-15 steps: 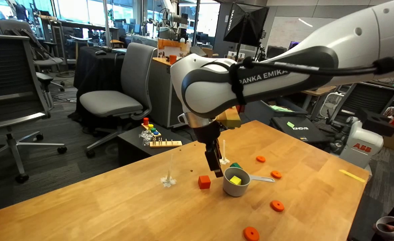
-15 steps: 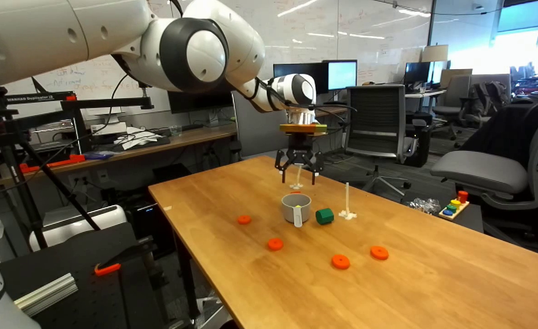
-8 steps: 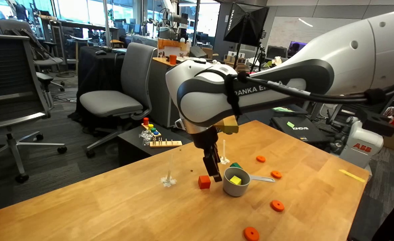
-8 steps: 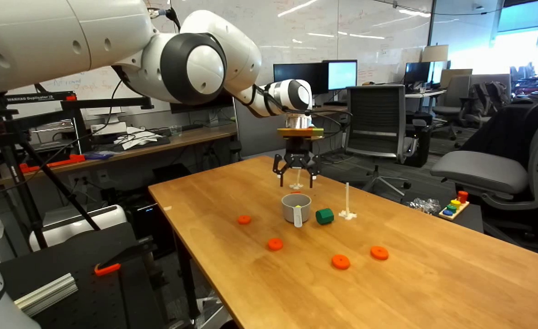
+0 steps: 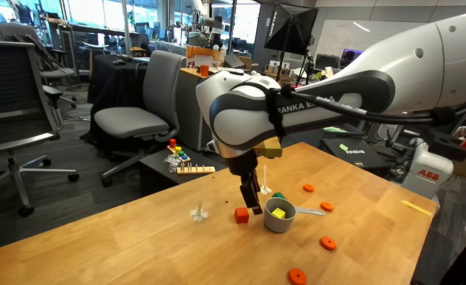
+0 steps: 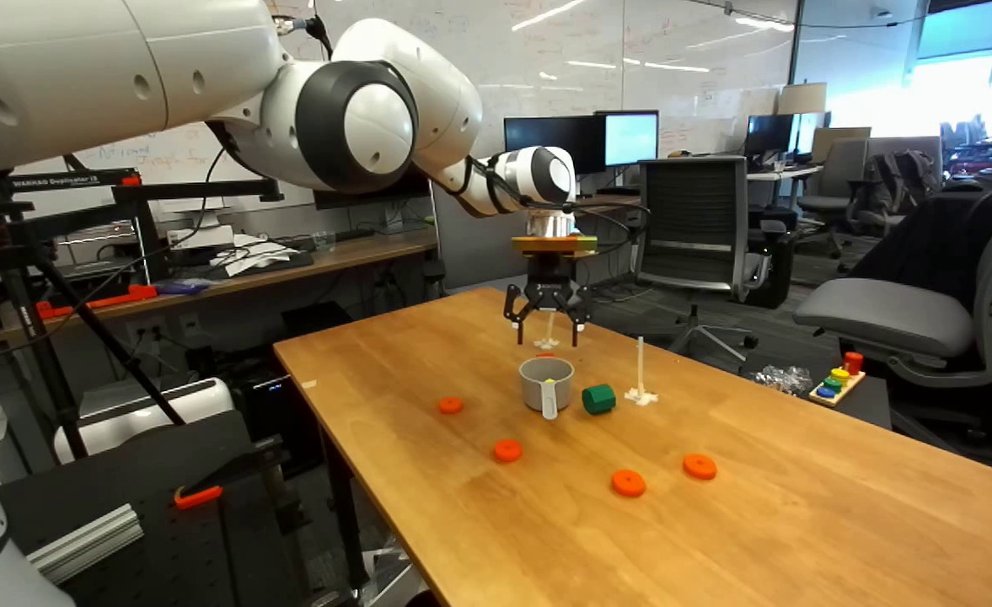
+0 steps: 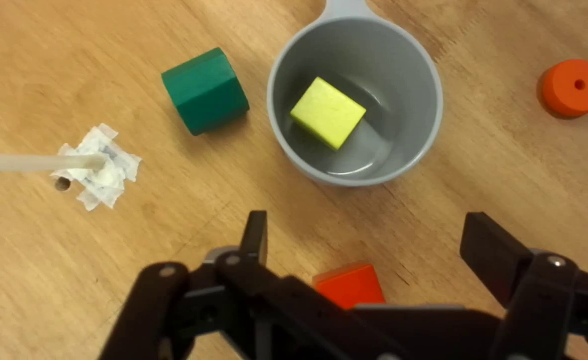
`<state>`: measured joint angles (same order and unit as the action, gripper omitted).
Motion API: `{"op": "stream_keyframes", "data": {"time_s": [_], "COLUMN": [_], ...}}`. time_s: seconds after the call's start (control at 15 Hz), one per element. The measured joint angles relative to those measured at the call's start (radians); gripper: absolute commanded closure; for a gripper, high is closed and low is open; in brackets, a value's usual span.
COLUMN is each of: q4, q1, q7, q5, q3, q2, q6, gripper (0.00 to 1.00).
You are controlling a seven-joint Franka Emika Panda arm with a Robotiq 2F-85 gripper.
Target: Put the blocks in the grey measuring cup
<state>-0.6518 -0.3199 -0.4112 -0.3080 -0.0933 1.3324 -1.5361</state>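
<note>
The yellow block (image 7: pixel 327 112) lies inside the grey measuring cup (image 7: pixel 356 177), seen in the wrist view; the block (image 5: pixel 278 213) and the cup (image 5: pixel 277 226) also show in an exterior view. A red cube (image 5: pixel 241 215) sits on the table beside the cup; in the wrist view the cube (image 7: pixel 351 287) is partly hidden by the gripper. A green block (image 7: pixel 206 91) lies on the table on the cup's other side. My gripper (image 6: pixel 547 342) is open and empty. Its fingers (image 7: pixel 366 217) are spread wide above the table, between the red cube and the cup.
Several flat orange discs lie around the cup, one near it (image 5: pixel 326 206) and one toward the table's edge (image 5: pixel 297 276). Two thin upright pegs, one (image 6: pixel 640 371) near the green block and another (image 5: pixel 200 209) beyond the red cube, are taped to the table.
My gripper has come down a little toward the table near the red cube, then held still over the last half second. The blocks and the cup have not moved.
</note>
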Motion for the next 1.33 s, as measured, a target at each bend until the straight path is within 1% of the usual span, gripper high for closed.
{"op": "stream_keyframes", "data": {"time_s": [0.47,1.33], "q4": [0.003,0.004], "q1": [-0.012,-0.009], "q7": [-0.005,-0.005], "q5": [-0.003,-0.005], "q3": [0.000,0.007], "q2": [0.019,0.024], "q6": [0.000,-0.004], "gripper": [0.00,0.00]}}
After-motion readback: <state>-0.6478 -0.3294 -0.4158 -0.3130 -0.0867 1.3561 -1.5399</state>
